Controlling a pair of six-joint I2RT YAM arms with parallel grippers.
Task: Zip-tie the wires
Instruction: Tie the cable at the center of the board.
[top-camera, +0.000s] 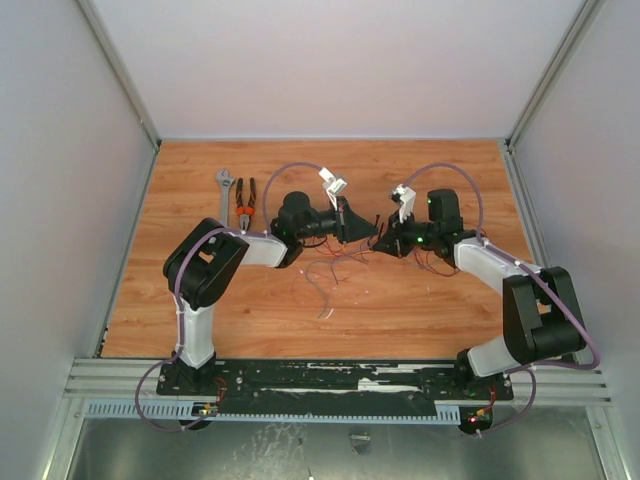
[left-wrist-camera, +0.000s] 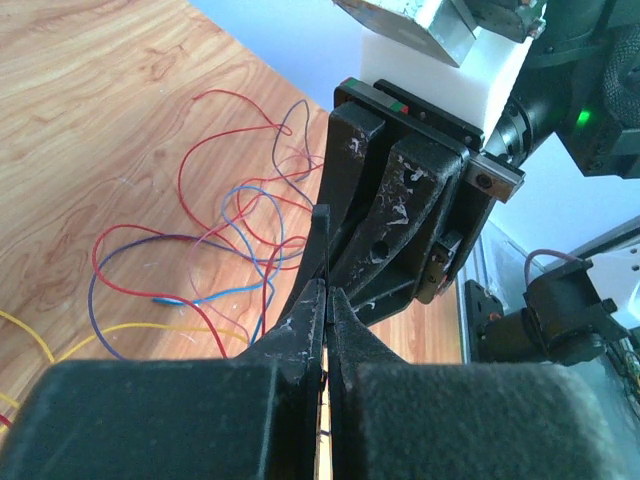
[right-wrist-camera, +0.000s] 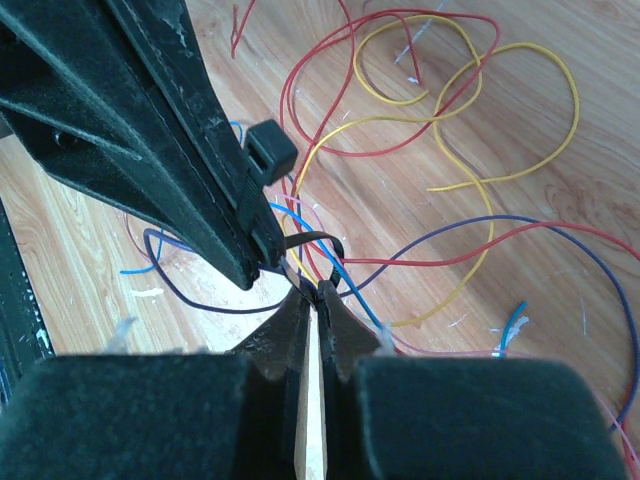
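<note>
1. A wood-grain tabletop (top-camera: 420, 310) sits inside pale walls (top-camera: 330, 60), with both arms reaching in from the near edge to meet near its middle.
2. The zip tie (right-wrist-camera: 270, 200) is up off the wood, between the two sets of fingertips. Its small square head points away from the left fingers (right-wrist-camera: 150, 130), and the dark strip runs along their edge down to the tips.
3. In the left wrist view, the zip tie (left-wrist-camera: 321, 250) stands up as a thin strip out of the left fingers (left-wrist-camera: 300, 330). These are closed on it at their tips, with a narrow gap showing lower down.
4. Its tail end bends over in a short curl and runs down into the tips of the right fingers (right-wrist-camera: 285, 330). These are also pressed together and appear to pinch it.
5. The right fingers (left-wrist-camera: 400, 220) stand tip to tip with the left ones, almost touching.
6. The wires (right-wrist-camera: 430, 120) lie loose on the tabletop just below and beside the fingertips, in red, yellow, purple and blue loops. Whether the strip passes around any strand cannot be told.
7. From above, the wires (top-camera: 330, 265) spread between the two arms and toward the near edge.
8. A grey wrench (top-camera: 226, 186) and red-handled pliers (top-camera: 246, 204) lie side by side at the far left, well apart from the wires.
</note>
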